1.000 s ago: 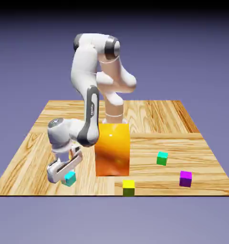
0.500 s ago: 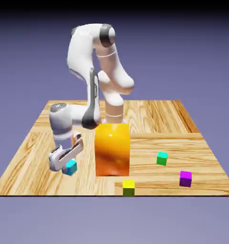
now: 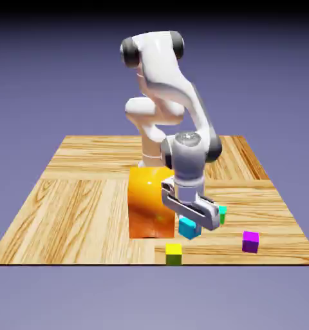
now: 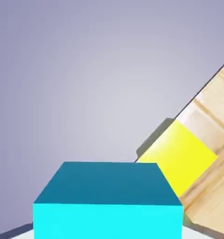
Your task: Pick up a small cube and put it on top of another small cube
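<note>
My gripper point(image 3: 190, 223) is shut on the small cyan cube point(image 3: 188, 228), held tilted just right of the big orange block's point(image 3: 150, 202) front. In the hand view the cyan cube point(image 4: 109, 200) fills the bottom middle and hides my fingertips. A yellow cube point(image 3: 174, 253) lies on the table close below and slightly left of the held cube. In the hand view the yellow cube point(image 4: 181, 156) sits at the table's edge, up and to the right. A green cube point(image 3: 222, 212) peeks out just behind the hand. A purple cube point(image 3: 250, 242) lies further right.
The big orange block stands in the table's middle, just left of the hand. The wooden table's point(image 3: 73, 213) front edge runs just below the yellow cube. In the hand view only backdrop shows beyond the table point(image 4: 216, 186).
The arm has swung from the exterior view's left, past the orange block's front, to its right, carrying the cyan cube with it. The other cubes have not moved.
</note>
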